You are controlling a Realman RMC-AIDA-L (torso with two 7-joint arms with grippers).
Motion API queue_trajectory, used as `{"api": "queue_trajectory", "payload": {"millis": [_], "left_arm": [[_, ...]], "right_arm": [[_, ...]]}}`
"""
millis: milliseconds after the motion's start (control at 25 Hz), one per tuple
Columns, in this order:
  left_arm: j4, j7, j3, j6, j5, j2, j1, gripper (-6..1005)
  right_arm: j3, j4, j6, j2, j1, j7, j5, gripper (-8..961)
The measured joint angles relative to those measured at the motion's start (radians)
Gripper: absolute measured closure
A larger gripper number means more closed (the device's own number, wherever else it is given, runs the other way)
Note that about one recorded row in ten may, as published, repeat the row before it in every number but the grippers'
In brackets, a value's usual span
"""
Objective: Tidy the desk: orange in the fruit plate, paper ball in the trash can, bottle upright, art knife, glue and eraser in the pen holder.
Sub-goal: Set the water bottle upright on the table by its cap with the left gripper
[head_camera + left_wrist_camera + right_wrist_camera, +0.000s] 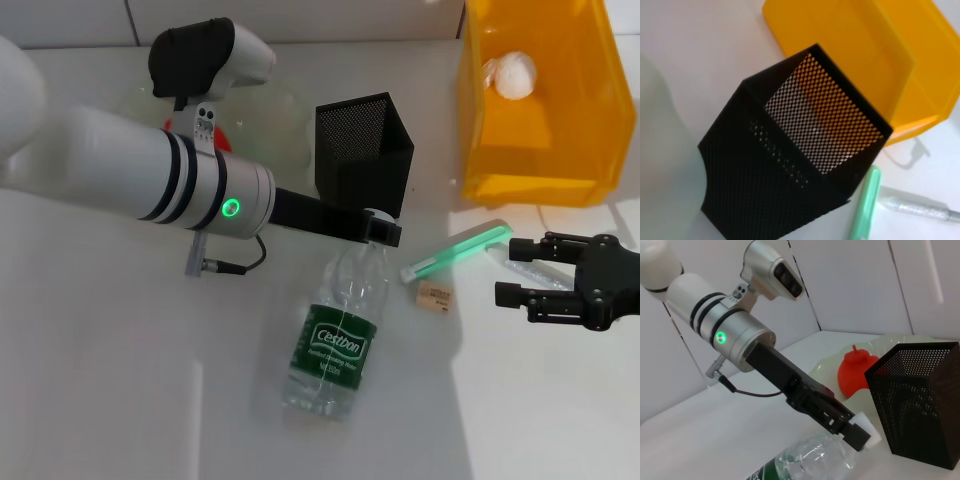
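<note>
The bottle lies flat on the table, its long axis running from its base near the robot up to its cap, which points at the pen holder and stops just short of it. The left hand sits right at that cap end, its fingers closed around the neck in the right wrist view, so standing it up likely falls to this arm. The right hand waits open, well to the side of the pen holder, empty.

White left arm with black rings, silver cuff, green light — black right gripper.
</note>
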Motion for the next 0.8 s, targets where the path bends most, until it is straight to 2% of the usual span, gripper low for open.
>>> {"api": "queue_trajectory", "payload": {"millis": [200,440,600,800], "left_arm": [[0.146,0.032,-0.022,0.029,0.0,0.0,0.119,549],[0.364,0.127,-0.087,0.086,-0.062,0.001,0.308,550],[0.418,0.259,-0.156,0.133,-0.191,0.001,0.409,549],[0.413,0.486,-0.241,0.2,-0.381,0.001,0.531,549]], "right_arm": [[0.0,0.0,-0.003,0.001,0.008,0.009,-0.001,219],[0.0,0.0,-0.006,0.009,0.024,0.02,-0.001,220],[0.0,0.0,-0.009,0.014,0.039,0.03,-0.001,220],[0.0,0.0,-0.019,0.015,0.063,0.056,0.001,220]]}}
